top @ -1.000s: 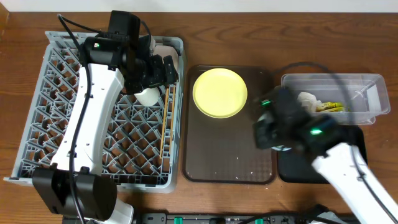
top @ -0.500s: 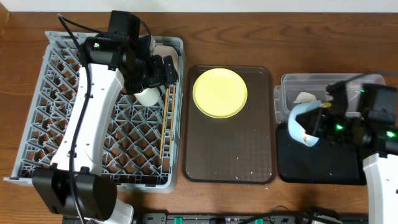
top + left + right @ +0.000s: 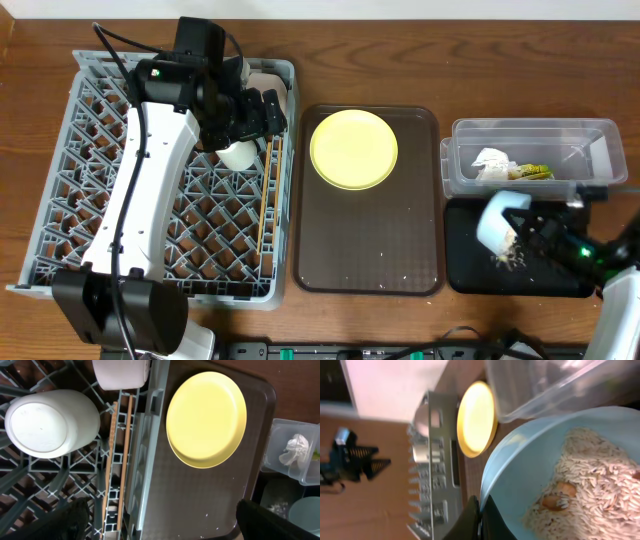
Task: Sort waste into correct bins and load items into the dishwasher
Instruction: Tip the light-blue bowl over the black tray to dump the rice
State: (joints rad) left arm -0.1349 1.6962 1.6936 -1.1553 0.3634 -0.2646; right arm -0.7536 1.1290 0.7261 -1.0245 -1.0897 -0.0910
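Observation:
My right gripper [image 3: 481, 512] is shut on the rim of the small light-blue bowl [image 3: 530, 470], which holds rice-like crumbs [image 3: 592, 482]. In the overhead view the bowl [image 3: 497, 218] is tipped over the black tray [image 3: 465, 275], where some crumbs [image 3: 510, 258] lie. The clear tub [image 3: 590, 135] holds the white tissue [image 3: 492, 161] and the wrapper [image 3: 536, 172]. The yellow plate [image 3: 353, 149] lies on the brown tray. My left gripper [image 3: 170, 527] is open and empty over the grey rack's [image 3: 60, 180] right edge. The white cup [image 3: 50, 422] stands upside down in the rack, near the cream bowl [image 3: 121, 372].
The brown serving tray [image 3: 370, 245] sits between the rack and the bins, with a few crumbs near its front. Wooden chopsticks [image 3: 267, 200] lie along the rack's right side. The left arm reaches across the rack's back half.
My right arm has swung from the brown tray's right edge over the bins with the blue bowl, which now tips over the black tray with crumbs below. The left arm has not moved.

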